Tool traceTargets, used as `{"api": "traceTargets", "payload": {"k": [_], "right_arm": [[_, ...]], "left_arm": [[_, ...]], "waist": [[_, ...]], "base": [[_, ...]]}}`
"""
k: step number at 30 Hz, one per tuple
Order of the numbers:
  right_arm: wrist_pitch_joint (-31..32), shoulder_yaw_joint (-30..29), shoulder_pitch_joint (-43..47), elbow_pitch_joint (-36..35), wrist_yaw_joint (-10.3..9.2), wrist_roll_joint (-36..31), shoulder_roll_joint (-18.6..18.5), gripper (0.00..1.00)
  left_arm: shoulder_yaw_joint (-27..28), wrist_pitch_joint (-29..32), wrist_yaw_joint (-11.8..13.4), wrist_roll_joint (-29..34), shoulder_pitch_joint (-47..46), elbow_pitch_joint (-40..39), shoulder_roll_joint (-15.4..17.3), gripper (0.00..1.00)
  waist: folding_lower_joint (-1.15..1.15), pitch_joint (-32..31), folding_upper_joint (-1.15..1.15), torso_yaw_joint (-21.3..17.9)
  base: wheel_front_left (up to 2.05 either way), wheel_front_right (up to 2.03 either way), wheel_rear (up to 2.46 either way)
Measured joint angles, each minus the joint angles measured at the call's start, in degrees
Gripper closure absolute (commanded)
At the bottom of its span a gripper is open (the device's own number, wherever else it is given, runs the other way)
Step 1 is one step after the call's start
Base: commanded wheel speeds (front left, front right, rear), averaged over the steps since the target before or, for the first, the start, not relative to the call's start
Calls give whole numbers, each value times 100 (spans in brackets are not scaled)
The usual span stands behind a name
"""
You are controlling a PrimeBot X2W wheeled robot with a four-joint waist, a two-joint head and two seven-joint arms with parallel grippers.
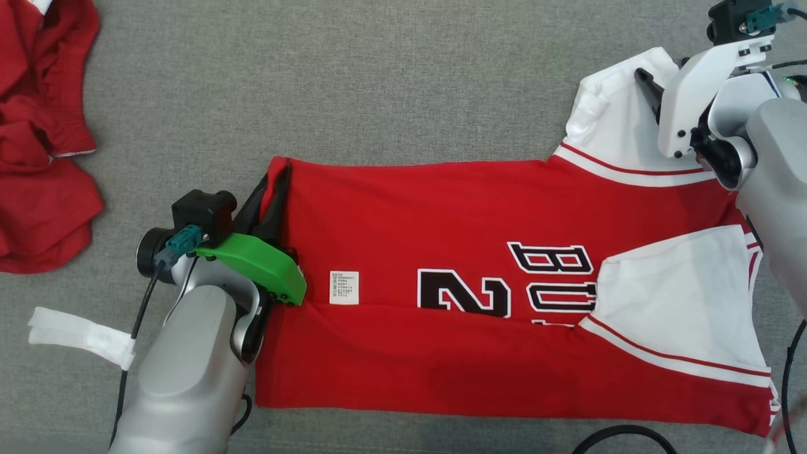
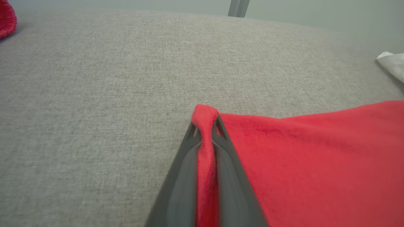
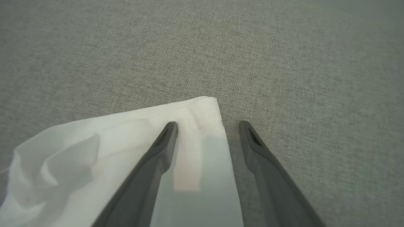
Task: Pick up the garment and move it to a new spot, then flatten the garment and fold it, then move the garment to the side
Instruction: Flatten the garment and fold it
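The garment [image 1: 479, 214] is a red jersey with white sleeves and black lettering, lying spread on the grey cloth surface [image 1: 378, 82]. At its far left corner, my left gripper [image 1: 277, 180] is shut on the hem. In the left wrist view a fold of red fabric [image 2: 206, 142] stands pinched between the two dark fingers [image 2: 183, 164]. My right gripper [image 1: 652, 88] is at the upper right over the white sleeve [image 1: 615, 120]. In the right wrist view it stands open [image 3: 208, 126], its fingers astride the corner of the sleeve [image 3: 195, 110].
A second red garment [image 1: 44, 139] lies bunched at the far left. A white strip [image 1: 82, 334] lies beside my left forearm. A black cable [image 1: 618, 438] loops at the bottom right. The grey surface runs wide beyond the jersey's far edge.
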Motion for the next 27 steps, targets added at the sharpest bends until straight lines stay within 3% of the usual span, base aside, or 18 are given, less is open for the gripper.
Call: {"api": "traceTargets", "payload": {"k": [1,2,16,27], "right_arm": [[40,46,-43,23,-3,26,-1,69],[43,79,-77,37,-5,51,-2,100],[-1544,382,151,226,1,156,151,100],[-2440,605,1162,-438,0,855,-19,100]], "left_arm": [[-3,0,0,-22,0,1,0,100],[-4,0,0,-24,-1,0,0,100],[87,0,0,-69,218,-26,181,100],[123,0,0,-114,800,-66,386,100]], "waist": [[0,26,0,21],[0,46,-1,36],[-1,-428,-1,-182],[-1,-1243,-1,-579]], "base": [[0,0,0],[0,0,0],[0,0,0],[0,0,0]]}}
